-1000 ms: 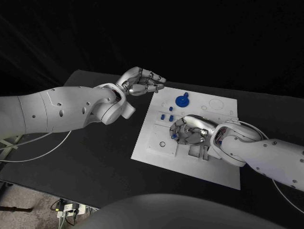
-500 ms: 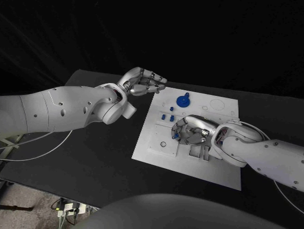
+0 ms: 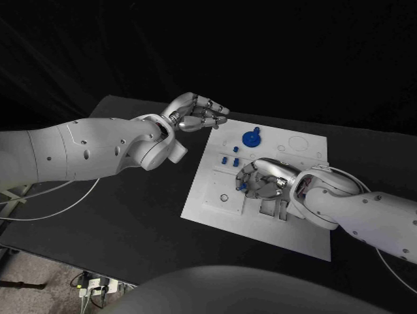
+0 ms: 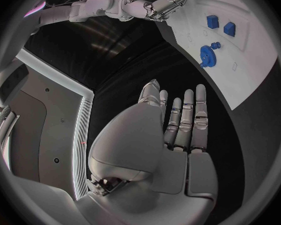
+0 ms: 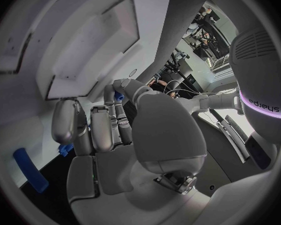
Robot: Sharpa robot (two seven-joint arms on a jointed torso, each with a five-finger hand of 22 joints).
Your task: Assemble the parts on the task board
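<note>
Fingers [image 4: 184,120] of the left hand [image 3: 195,111] are held nearly straight and close together in the left wrist view, with nothing between them; in the head view the same hand is seen raised above the black table [image 3: 114,216], just off the far left corner of the task board [image 3: 265,226], touching none of its things. Fingers [image 5: 100,127] of the right hand [image 3: 265,180] are curled downward over the middle of the task board; a small blue part is gripped in them, seen at the fingertips in the head view and between the fingers in the right wrist view.

The task board, a white plate, is laid slightly turned in the middle of the table. A round blue part [image 3: 251,138] with a small knob is seen on the board's far area, between the two hands and apart from both. Two small blue parts [image 3: 229,161] are set side by side just beside the right hand, on its far left side. In the right wrist view the round blue part [image 5: 29,169] is seen edge-on on the board beside the curled fingers, not touched by them.
</note>
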